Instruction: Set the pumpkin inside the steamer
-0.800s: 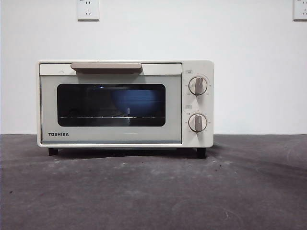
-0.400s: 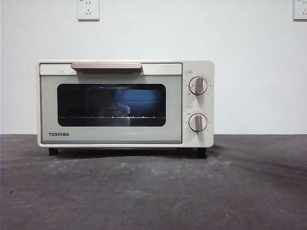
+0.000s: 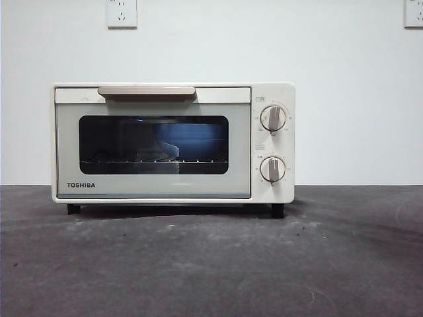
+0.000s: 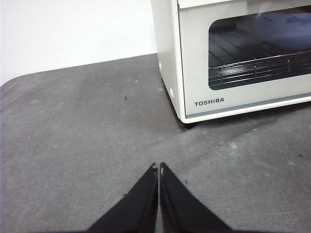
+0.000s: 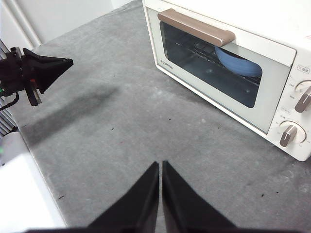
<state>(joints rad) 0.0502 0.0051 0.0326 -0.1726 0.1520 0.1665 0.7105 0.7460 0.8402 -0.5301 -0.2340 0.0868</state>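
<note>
The steamer (image 3: 172, 142) stands on the dark table with its glass door shut and its bar handle (image 3: 146, 91) up. The pumpkin is not in view. Through the glass a blue bowl (image 5: 238, 63) sits on the wire rack inside. My left gripper (image 4: 159, 167) hovers over the table off the steamer's (image 4: 243, 97) left front corner, shut and empty. My right gripper (image 5: 161, 165) hangs above the table in front of the steamer (image 5: 228, 77), also shut with nothing in it. The left gripper (image 5: 65, 62) also shows in the right wrist view, well away from the door.
Two round knobs (image 3: 272, 119) (image 3: 272, 169) sit on the steamer's right panel. The grey table (image 3: 211, 264) stretches in front of it, with a white wall close behind. The table's edge (image 5: 29, 145) drops off on the left arm's side.
The blue patch seen through the door glass has changed shape slightly. The steamer has not moved, and no arm shows in the front view.
</note>
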